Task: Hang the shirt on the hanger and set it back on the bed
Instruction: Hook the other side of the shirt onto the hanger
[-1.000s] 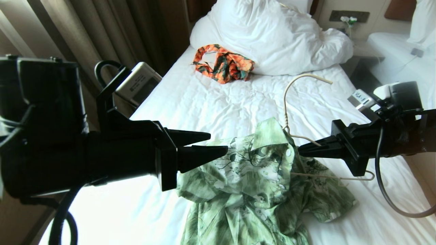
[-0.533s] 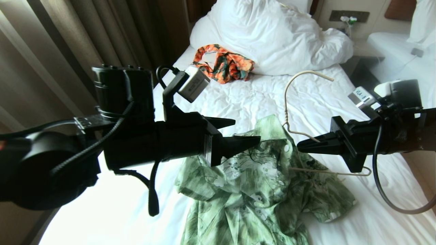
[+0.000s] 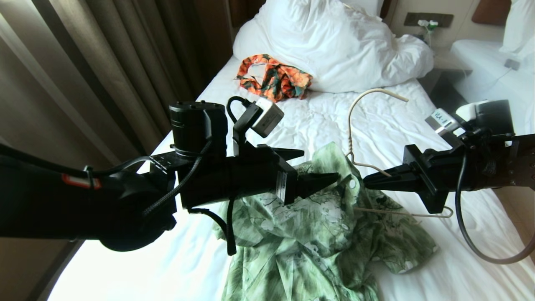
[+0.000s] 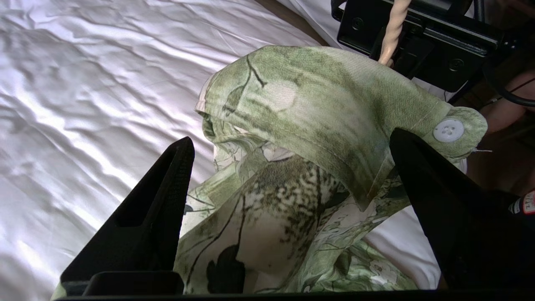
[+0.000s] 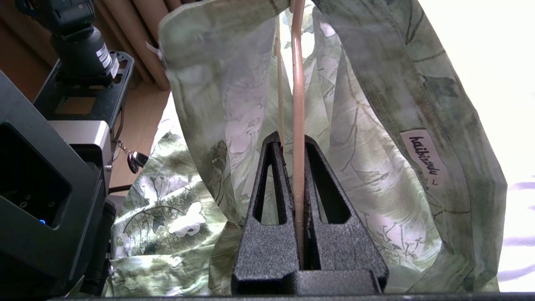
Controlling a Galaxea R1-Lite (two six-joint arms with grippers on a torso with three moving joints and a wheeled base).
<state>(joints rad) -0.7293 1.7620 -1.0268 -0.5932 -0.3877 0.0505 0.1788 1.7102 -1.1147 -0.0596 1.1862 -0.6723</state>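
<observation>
Right hand (image 3: pixel 368 180) clamped the hanger (image 3: pixel 350 125) wire above the bed (image 3: pixel 259 125), shirt (image 3: pixel 309 221) draped half on; left hand (image 3: pixel 322 169), spread wide at the collar, should pinch collar fabric only, sparing the wire.

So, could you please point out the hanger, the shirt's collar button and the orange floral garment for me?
hanger (image 3: pixel 350 121): head view, on the upright curve of its hook.
collar button (image 4: pixel 448 130): left wrist view, on the white button's face.
orange floral garment (image 3: pixel 273 79): head view, on its bunched middle.
</observation>
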